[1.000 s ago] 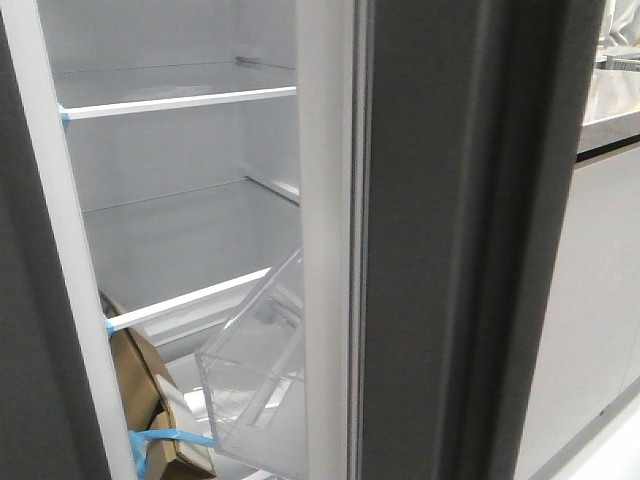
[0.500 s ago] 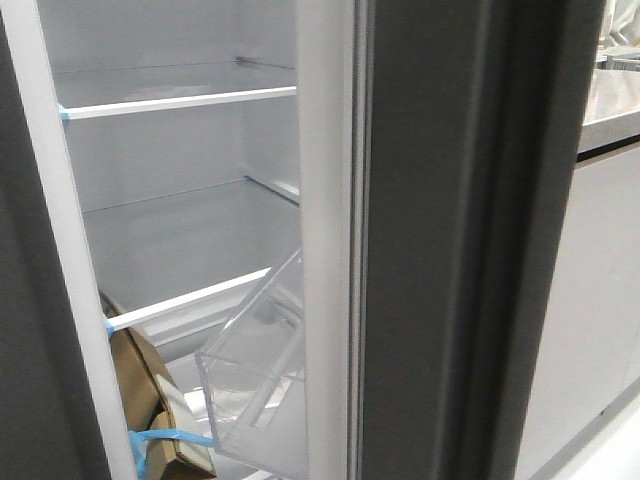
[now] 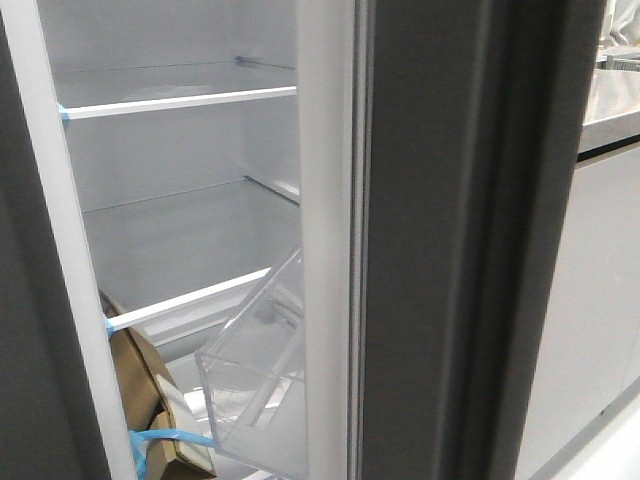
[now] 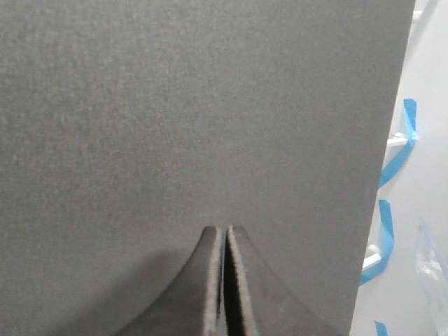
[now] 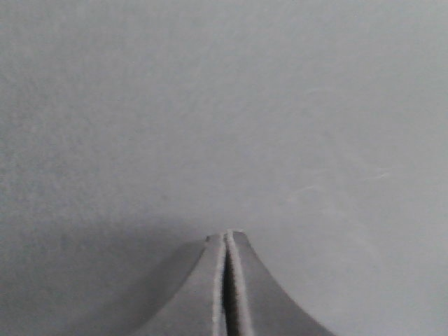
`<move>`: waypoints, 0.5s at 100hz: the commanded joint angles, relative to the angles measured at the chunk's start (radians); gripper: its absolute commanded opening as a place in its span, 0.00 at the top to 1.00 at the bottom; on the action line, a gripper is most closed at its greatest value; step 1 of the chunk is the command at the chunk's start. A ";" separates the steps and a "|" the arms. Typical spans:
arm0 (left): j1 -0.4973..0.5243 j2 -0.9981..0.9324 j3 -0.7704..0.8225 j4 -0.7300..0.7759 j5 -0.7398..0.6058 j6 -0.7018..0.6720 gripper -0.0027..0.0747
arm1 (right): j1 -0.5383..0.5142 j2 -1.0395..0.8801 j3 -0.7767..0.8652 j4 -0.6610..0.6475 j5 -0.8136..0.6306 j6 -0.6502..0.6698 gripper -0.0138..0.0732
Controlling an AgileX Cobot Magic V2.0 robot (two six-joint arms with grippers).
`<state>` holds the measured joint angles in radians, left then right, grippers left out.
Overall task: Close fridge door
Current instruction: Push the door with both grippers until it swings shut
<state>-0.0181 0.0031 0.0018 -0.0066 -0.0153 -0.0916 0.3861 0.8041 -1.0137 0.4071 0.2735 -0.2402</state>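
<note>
The fridge door (image 3: pixel 450 250) stands ajar in the front view, its thick dark edge toward me. Its white inner lining (image 3: pixel 325 250) carries a clear plastic bin (image 3: pixel 255 380). My right gripper (image 5: pixel 226 234) is shut and empty, its tips against a flat matte grey surface (image 5: pixel 224 105) that fills the right wrist view. My left gripper (image 4: pixel 225 229) is shut and empty, its tips against a dark-grey panel (image 4: pixel 182 105). Past that panel's edge the white fridge interior with blue tape (image 4: pixel 399 154) shows. Neither gripper shows in the front view.
Inside the fridge are white shelves (image 3: pixel 180 102) and a brown cardboard piece with blue tape (image 3: pixel 150 400) at the bottom. A second dark-grey panel (image 3: pixel 30 380) borders the opening on the left. A pale grey cabinet (image 3: pixel 600 300) under a steel counter stands at the right.
</note>
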 commanded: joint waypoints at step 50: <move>-0.005 0.019 0.028 -0.002 -0.077 -0.004 0.99 | 0.123 0.186 -0.154 0.020 -0.126 -0.001 0.93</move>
<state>-0.0181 0.0031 0.0018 -0.0066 -0.0153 -0.0916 0.4825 0.9429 -1.0951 0.4191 0.2211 -0.2402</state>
